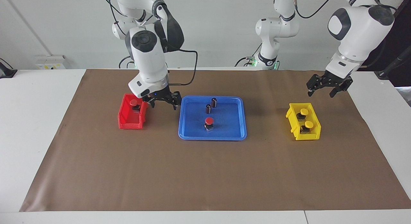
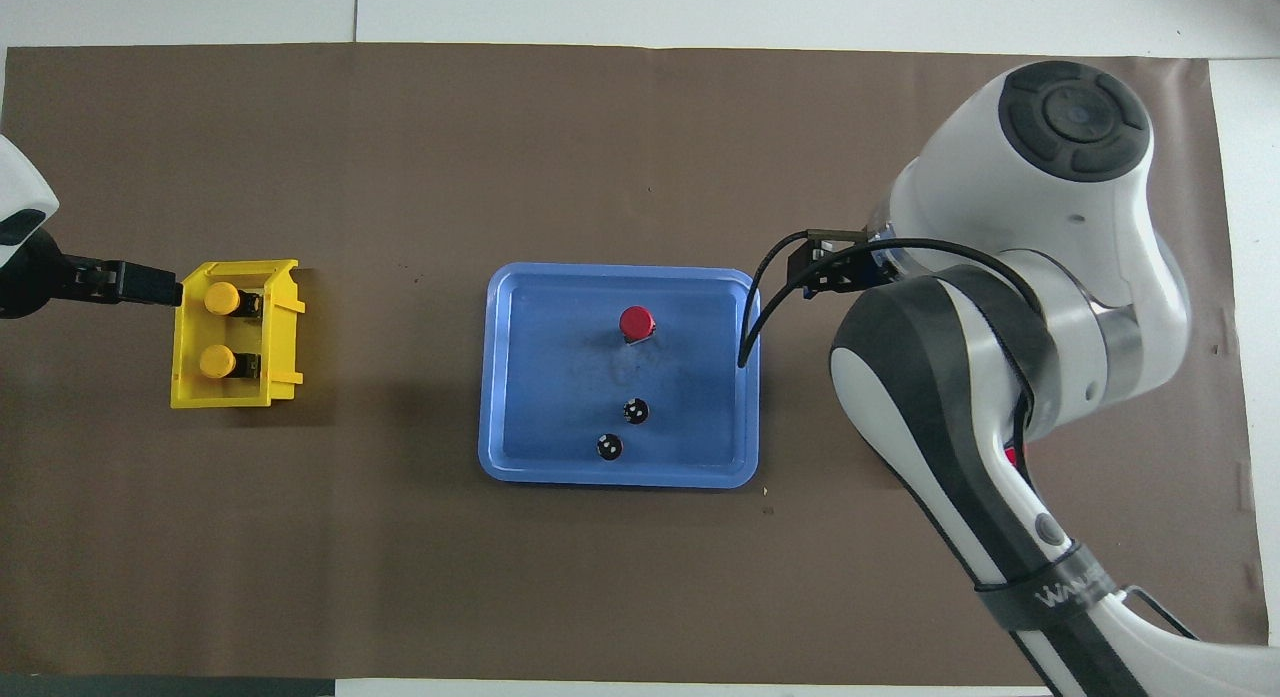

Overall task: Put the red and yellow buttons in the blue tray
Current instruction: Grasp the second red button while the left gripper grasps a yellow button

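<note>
Progress, by our count: one of four buttons delivered. Blue tray (image 1: 186, 121) sits mid-mat, nearer the robots' edge than the opposite one; it holds one red button (image 1: 209, 122) upright, plus two dark capless cylinders (image 1: 211, 105). Red bin (image 1: 126, 119), toward the right arm's end, keeps the second red button (image 1: 134, 103). Yellow bin (image 1: 312, 131), toward the left arm's end, keeps both yellow buttons (image 1: 306, 118). Right gripper (image 1: 163, 103) hangs between red bin and tray, jaws spread, empty. Left gripper (image 1: 321, 91) hovers above the yellow bin, jaws wide. We judge three transfers remain.
</note>
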